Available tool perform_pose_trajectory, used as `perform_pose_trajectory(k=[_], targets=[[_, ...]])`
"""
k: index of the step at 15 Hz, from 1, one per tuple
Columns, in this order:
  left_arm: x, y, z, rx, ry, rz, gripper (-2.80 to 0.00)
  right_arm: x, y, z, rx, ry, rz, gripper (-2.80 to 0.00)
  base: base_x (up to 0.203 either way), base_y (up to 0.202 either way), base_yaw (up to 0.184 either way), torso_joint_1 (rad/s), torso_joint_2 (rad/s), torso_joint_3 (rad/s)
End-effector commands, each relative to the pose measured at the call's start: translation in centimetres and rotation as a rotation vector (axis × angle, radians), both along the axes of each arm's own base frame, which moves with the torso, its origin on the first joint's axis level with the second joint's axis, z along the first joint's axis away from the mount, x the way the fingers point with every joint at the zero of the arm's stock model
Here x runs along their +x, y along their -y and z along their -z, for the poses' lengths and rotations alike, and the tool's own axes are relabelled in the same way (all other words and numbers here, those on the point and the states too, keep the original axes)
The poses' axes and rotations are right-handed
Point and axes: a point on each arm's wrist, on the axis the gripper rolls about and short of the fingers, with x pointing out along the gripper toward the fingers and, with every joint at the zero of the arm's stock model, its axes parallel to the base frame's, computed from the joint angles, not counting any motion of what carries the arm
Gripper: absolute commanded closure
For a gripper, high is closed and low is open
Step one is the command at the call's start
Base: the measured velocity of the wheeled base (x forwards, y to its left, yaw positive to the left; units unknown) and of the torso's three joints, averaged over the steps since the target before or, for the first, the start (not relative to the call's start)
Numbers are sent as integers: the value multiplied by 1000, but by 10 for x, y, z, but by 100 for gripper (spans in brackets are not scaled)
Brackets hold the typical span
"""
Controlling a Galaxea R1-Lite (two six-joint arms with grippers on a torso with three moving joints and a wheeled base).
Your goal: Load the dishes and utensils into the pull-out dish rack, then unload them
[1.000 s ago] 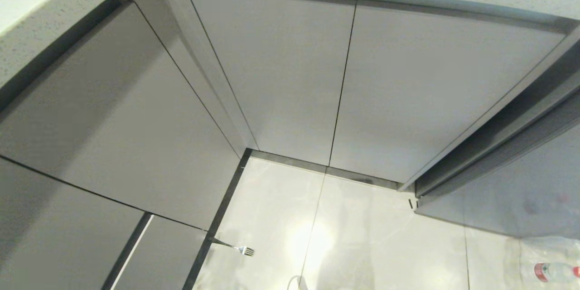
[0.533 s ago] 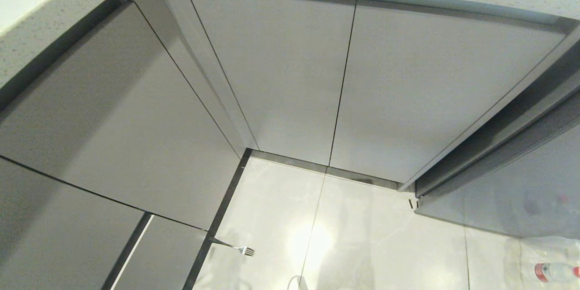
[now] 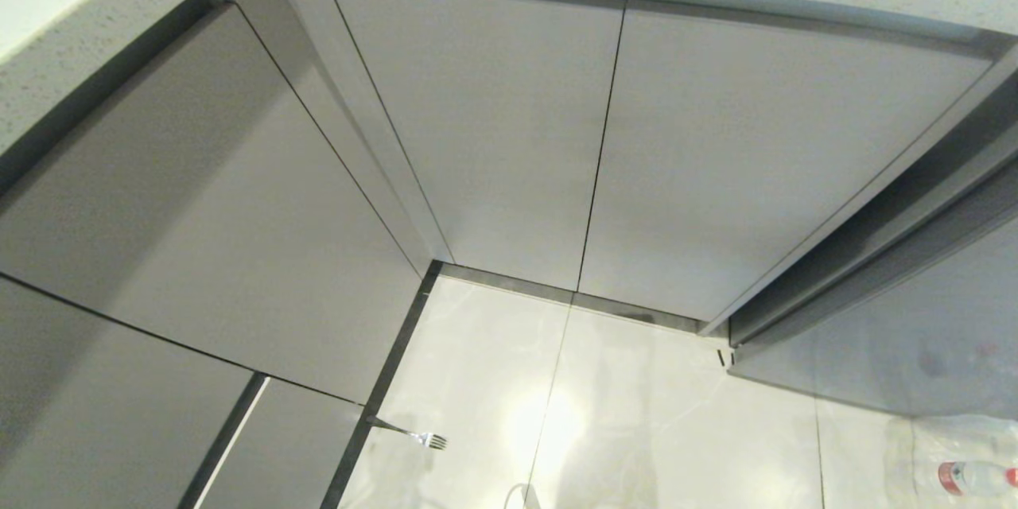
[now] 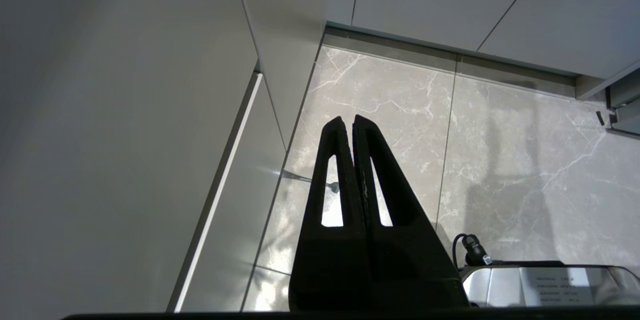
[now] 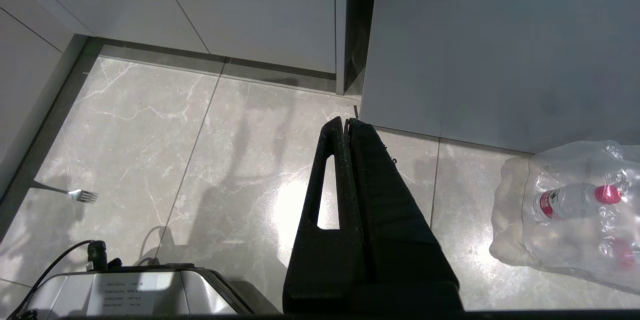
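change: none across head views | fork [image 3: 413, 435] lies on floor tile's left edge by cabinet plinth [image 3: 374, 406] | left gripper [image 4: 348, 121] clenched, empty | right gripper [image 5: 345, 122] clenched, empty | rack unseen, fork needs retrieving

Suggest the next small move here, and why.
Probably lower the left hand toward the fork and open it. The fork lies on the floor tiles by the cabinet base, both hands are shut and empty, and the left hangs nearer it.
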Motion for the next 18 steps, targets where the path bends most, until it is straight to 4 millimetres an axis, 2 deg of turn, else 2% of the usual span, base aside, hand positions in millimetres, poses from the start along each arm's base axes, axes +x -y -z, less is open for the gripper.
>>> perform_pose_trajectory(k=[1, 7, 18], targets=[[0, 0, 0, -1, -1, -1, 0, 0, 0, 1, 0, -3, 0, 0, 0, 0, 0, 0, 0, 0], [0, 0, 0, 0, -2, -1, 0, 0, 0, 0, 0, -2, 0, 0, 0, 0, 0, 1, 0, 27], [0, 0, 0, 0, 1, 1, 0, 0, 0, 1, 0, -3, 0, 0, 0, 0, 0, 3, 1, 195]])
